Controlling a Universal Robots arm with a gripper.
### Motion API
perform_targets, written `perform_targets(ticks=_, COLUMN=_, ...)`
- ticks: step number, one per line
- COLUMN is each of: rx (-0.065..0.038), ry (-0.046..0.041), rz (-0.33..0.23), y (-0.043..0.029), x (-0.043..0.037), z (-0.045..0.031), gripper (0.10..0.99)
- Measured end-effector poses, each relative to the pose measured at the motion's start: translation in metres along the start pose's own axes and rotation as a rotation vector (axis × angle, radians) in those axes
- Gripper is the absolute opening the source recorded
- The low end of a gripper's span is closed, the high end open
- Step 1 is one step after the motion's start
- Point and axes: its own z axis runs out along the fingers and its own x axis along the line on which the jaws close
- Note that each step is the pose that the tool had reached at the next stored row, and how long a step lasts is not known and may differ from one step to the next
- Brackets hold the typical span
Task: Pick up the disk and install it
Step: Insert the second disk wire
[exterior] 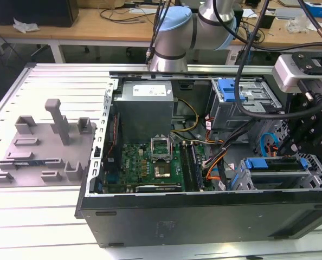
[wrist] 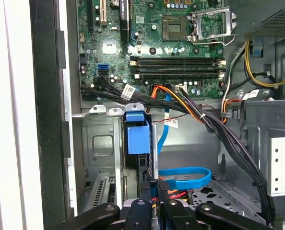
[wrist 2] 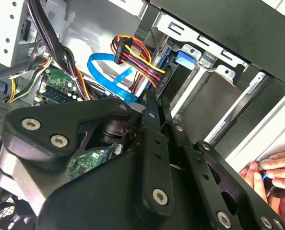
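1. Disk (wrist: 137,143) sits edge-up in the lower drive cage (exterior: 269,176), blue carrier showing, so it slides along the rails.
2. Pincer (wrist: 154,201) looks pressed together right above it, probably pushing it home.

The green motherboard (wrist: 152,52) is lying beyond the grey drive cage (wrist: 101,143), where the blue-edged disk (wrist: 137,136) is standing between the walls, just ahead of the black pincer (wrist: 154,211).
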Motion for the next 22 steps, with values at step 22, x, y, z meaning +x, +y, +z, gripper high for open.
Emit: perform_targets(ticks=22, rx=0.000, ry=0.0000, rz=0.000, y=-0.0007, x=0.0011, z=0.0056, gripper=0.161)
